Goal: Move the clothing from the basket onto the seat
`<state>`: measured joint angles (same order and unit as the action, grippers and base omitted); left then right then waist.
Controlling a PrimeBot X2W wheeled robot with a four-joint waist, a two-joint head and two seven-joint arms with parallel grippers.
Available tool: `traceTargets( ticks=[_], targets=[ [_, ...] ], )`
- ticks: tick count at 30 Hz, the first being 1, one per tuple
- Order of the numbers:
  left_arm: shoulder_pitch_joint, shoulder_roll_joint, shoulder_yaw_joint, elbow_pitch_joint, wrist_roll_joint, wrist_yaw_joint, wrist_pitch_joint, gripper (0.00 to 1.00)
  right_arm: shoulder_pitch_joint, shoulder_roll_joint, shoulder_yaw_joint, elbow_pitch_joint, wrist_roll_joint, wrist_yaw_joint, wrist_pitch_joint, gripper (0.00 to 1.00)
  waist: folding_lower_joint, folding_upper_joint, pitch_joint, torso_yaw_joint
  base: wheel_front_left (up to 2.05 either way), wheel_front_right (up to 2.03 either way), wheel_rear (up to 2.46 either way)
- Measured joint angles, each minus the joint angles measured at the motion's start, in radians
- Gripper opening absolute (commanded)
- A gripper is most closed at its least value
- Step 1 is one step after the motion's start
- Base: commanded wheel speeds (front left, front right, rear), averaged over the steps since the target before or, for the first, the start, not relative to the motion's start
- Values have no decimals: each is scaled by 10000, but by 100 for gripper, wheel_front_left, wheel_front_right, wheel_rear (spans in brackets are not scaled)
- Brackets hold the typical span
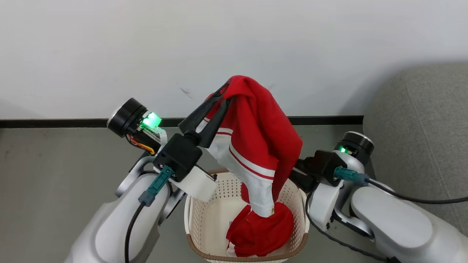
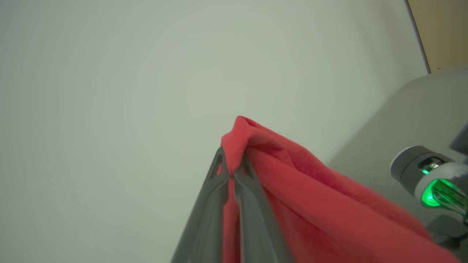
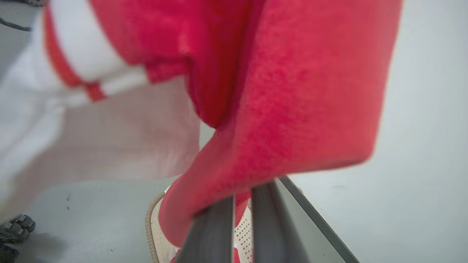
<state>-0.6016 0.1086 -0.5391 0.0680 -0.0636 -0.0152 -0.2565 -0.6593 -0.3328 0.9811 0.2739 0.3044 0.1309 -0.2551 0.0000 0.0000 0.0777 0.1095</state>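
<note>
My left gripper (image 1: 226,93) is raised above the basket, shut on the top fold of a red garment (image 1: 263,135) with white cuffs and stripes. In the left wrist view the fingers (image 2: 252,204) pinch that red fabric (image 2: 329,219). The garment hangs down into the cream perforated basket (image 1: 204,219), where a second red garment (image 1: 259,233) lies. My right gripper (image 3: 243,199) is shut on the hanging garment's lower edge (image 3: 285,128), above the basket's rim (image 3: 150,226). In the head view its fingers are hidden behind the cloth. The grey seat (image 1: 420,146) is at the right.
The basket stands on a grey floor (image 1: 55,182) between my two pale forearms, close to a white wall (image 1: 234,44) with a dark baseboard (image 1: 55,123). A corner of the grey seat (image 2: 402,124) lies beyond my right wrist (image 2: 431,182).
</note>
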Motion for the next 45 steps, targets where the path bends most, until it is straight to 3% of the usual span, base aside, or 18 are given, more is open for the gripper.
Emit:
traceTargets(
  ticks=[11, 15, 16, 30, 45],
  targets=[
    [859, 82, 520, 752, -825, 125, 56, 0, 901, -550, -1699, -274, 646, 0, 0, 0, 0, 0, 141, -378, 0, 0, 0],
    [1182, -36, 468, 882, -1187, 6, 56, 91, 1084, -623, -2456, -495, 673, 0, 0, 0, 0, 0, 187, -590, 0, 0, 0],
    [1240, -79, 431, 917, -1271, -44, 56, 100, 1100, -633, -2698, -558, 673, 0, 0, 0, 0, 0, 197, -652, 0, 0, 0],
    [1556, -203, 255, 968, -1555, -330, 44, 100, 2237, -897, -6078, -1488, 466, 0, 0, 0, 0, 0, 174, -1542, 0, 0, 0],
    [1602, -405, -535, 635, -1574, -683, 42, 100, 4140, -792, -8564, -2232, 59, 0, 0, 0, 0, 0, 22, -2476, 0, 0, 0]
  ],
)
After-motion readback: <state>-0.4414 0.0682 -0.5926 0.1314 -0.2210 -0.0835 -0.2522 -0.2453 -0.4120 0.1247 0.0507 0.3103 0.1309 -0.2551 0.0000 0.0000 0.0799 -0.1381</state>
